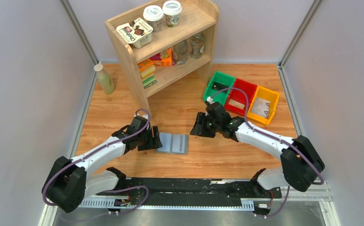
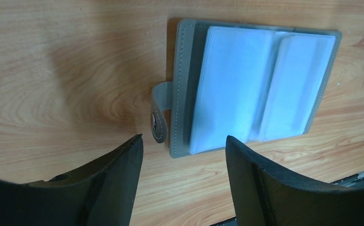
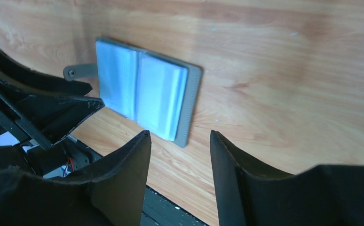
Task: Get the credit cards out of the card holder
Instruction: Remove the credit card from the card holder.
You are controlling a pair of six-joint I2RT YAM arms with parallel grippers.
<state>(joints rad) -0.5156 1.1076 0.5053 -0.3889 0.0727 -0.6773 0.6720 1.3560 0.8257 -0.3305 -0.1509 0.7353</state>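
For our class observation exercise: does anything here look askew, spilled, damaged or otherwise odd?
Nothing looks spilled or damaged. The one oddity: the wooden shelf stands turned at an angle to the back wall. The card holder lies open and flat, its tab sticking out sideways.

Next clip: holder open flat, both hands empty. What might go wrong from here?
The card holder lies loose on the table; neither the left hand nor the right hand pins it, so a pull may drag it. No card edge shows clear of the pale pockets, so a grasp may pinch sleeve instead.
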